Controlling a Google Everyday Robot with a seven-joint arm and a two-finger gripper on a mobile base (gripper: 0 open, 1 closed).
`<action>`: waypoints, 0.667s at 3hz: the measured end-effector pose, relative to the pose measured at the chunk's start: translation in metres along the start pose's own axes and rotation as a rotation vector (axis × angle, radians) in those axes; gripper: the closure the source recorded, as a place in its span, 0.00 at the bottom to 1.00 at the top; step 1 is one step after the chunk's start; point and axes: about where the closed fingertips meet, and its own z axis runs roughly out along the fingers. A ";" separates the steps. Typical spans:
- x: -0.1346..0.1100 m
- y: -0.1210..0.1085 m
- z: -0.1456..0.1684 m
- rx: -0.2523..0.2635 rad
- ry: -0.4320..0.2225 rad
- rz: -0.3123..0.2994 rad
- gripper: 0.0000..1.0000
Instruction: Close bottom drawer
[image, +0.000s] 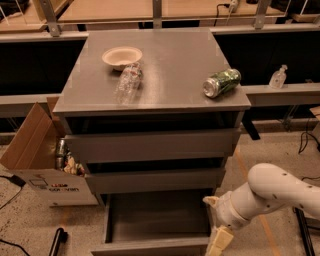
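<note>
The bottom drawer (157, 220) of the grey cabinet is pulled far out, its plain grey box interior open to view and its front panel (150, 247) at the bottom edge of the view. My gripper (216, 227) hangs from the white arm (275, 195) at the drawer's right front corner, with one cream finger (218, 241) pointing down beside the front panel. The two drawers above, the middle one (155, 180) and the top one (150, 146), stand slightly out.
On the cabinet top (170, 87) lie a paper bowl (121, 56), a clear plastic bottle (129, 82) and a green can (222, 82). An open cardboard box (45, 160) with rubbish stands at the left. A sanitizer bottle (278, 77) stands on a ledge at the right.
</note>
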 end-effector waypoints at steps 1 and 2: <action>0.003 -0.022 0.072 0.016 -0.110 -0.087 0.00; 0.016 -0.046 0.157 0.113 -0.242 -0.151 0.00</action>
